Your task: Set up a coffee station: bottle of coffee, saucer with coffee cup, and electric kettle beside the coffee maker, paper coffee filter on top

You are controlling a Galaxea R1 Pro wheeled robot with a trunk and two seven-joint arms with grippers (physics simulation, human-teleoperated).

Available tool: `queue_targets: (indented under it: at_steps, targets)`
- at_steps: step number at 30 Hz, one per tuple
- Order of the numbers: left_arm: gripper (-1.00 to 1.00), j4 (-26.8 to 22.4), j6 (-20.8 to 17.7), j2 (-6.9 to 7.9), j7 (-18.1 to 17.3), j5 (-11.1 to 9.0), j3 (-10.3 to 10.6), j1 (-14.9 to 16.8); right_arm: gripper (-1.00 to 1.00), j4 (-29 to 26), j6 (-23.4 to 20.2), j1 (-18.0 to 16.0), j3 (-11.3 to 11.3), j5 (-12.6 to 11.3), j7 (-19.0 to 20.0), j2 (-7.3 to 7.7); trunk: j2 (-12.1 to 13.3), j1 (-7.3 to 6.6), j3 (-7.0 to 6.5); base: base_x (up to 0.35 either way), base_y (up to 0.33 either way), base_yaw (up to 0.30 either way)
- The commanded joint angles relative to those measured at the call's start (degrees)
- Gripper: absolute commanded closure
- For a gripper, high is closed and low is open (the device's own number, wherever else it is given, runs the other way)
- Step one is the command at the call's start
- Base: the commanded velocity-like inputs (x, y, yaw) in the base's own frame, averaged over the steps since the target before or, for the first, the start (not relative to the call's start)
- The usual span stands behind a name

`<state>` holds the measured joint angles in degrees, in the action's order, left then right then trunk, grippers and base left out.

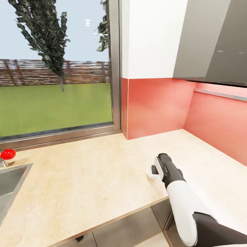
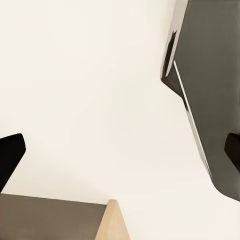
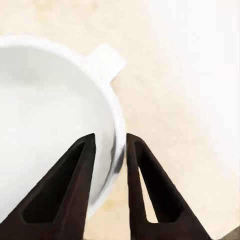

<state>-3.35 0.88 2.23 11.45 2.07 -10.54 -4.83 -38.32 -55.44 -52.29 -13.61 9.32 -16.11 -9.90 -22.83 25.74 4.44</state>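
White coffee cup [image 3: 50, 125] sits on the pale counter [image 1: 89, 185] near its front edge, about 5 o'clock in the head view, mostly hidden there behind the right gripper [image 1: 153, 170]; the jaws pinch the cup's rim, one finger inside and one outside, handle stub just beyond. At 9 o'clock a steel sink [image 1: 10, 185] with a red knob [image 1: 8, 153] beside it, window [image 1: 55, 68] at 11 o'clock, red backsplash [image 1: 161, 106] at 2 o'clock. Left gripper [image 2: 120, 150]: dark fingertips well apart, jaws spread, holding nothing.

White coffee cup [image 3: 50, 125]; beige speckled countertop [image 1: 85, 185]; coral-red backsplash [image 1: 157, 106]; black gripper fingers.
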Motion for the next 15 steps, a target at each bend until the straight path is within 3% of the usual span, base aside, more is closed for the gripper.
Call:
queue_targets:
  at_steps: [1, 15]
  targets:
    - [-1.0, -0.1, 0.1, -0.01, 0.1, 0.2, -0.4, 0.0, 1.0, 0.0, 0.0, 0.0, -0.4, -1.1, 0.3, -0.1, -0.1, 0.04, 0.13, 0.0, 0.0, 0.0]
    - [-1.0, -0.1, 0.1, 0.04, 0.1, 0.2, -0.4, 0.0, 1.0, 0.0, 0.0, 0.0, -0.4, -1.2, 0.3, -0.1, -0.1, 0.04, 0.13, 0.0, 0.0, 0.0]
